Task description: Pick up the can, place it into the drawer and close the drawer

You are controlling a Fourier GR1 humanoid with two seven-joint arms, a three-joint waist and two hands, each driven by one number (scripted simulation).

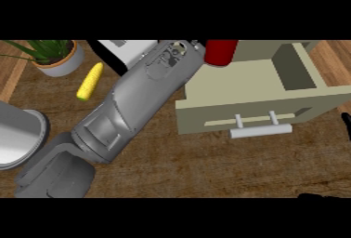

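The left hand (184,48) sits at the far end of its long grey forearm, right beside the red can (221,52), but whether its fingers are clasped round the can or only near it cannot be told. The can stands roughly upright at the back left corner of the open drawer (233,88), over its rim, so the next move is probably a short lowering into the hollow. The drawer's compartments look bare, and its handle (260,131) faces the robot. The right hand (346,124) barely shows at the right edge. Left of the forearm lie a corn cob (90,82) and a potted plant (55,56).
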